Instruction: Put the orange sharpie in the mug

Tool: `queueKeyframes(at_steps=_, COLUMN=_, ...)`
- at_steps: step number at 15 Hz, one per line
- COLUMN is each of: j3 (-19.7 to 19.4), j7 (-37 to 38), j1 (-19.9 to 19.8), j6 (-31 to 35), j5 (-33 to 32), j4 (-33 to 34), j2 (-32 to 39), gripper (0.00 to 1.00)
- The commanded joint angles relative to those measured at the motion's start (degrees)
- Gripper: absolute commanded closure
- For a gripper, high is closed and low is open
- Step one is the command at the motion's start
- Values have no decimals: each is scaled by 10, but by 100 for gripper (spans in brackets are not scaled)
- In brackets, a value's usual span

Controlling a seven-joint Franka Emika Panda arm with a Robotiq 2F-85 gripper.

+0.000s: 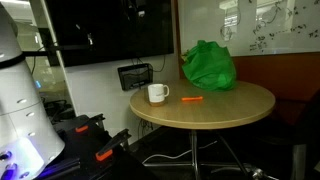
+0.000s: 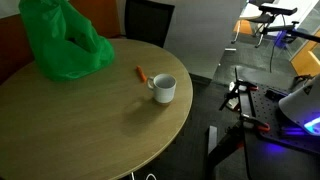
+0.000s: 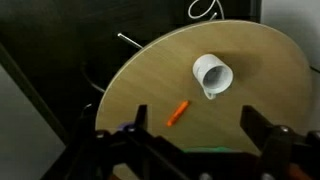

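Claw (image 3: 198,138) seemingly spread, empty; orange sharpie (image 3: 178,113) near mug (image 3: 212,74); all views show green bag (image 1: 208,65).

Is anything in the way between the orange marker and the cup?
No, nothing visible is. The orange sharpie lies on the table close to the white mug, with only bare wood between them. The green bag sits off to one side. The open end effector hangs above both.

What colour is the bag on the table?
Green, no pattern. The bag shows best in an exterior view.
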Motion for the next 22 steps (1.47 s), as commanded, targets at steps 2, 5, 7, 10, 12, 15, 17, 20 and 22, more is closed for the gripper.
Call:
queueKeyframes(at_steps=2, j3=7, j7=-6, j1=-8, j6=-1, j5=7, j4=1, j2=1, gripper=0)
queueKeyframes(at_steps=5, j3=7, j7=-6, j1=-8, j6=-1, j5=7, j4=1, j2=1, gripper=0)
queueKeyframes(at_steps=7, j3=13, j7=12, j1=-12, j6=3, j5=10, j4=2, j2=8, gripper=0)
queueKeyframes(at_steps=10, j3=30, j7=72, j1=-23, j6=25, j5=22, j4=12, j2=49, gripper=0)
queueKeyframes(at_steps=12, j3=43, j7=111, j1=-27, j6=45, j5=25, j4=21, j2=86, gripper=0)
queueKeyframes(at_steps=15, j3=66, j7=164, j1=-33, j6=89, j5=17, j4=47, j2=169, gripper=0)
queueKeyframes(at_steps=17, j3=77, j7=196, j1=-37, j6=105, j5=10, j4=77, j2=237, gripper=0)
queueKeyframes(at_steps=20, j3=76, j7=232, j1=-35, j6=107, j5=6, j4=134, j2=342, gripper=0)
queueKeyframes(at_steps=22, j3=68, j7=253, j1=-29, j6=119, j5=5, j4=175, j2=407, gripper=0)
